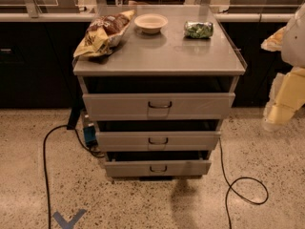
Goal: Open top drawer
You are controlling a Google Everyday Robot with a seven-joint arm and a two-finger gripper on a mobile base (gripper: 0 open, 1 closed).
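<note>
The top drawer [158,105] is the widest, tallest grey front of three in a grey metal cabinet [157,63] at the centre of the camera view. A dark wire pull handle [159,105] sits at its centre. A dark gap shows above its front, under the cabinet top. Two narrower grey drawers [158,140] [157,168] lie below it. My gripper [281,111] hangs at the right edge, pale yellow below a white arm, level with the top drawer. It is well to the right of the cabinet and touches nothing.
On the cabinet top lie a chip bag [102,32], a pale bowl [150,23] and a green can [198,29]. Black cables [46,166] [243,190] trail on the speckled floor on both sides. A blue tape mark [68,218] is at the front left. Dark counters stand behind.
</note>
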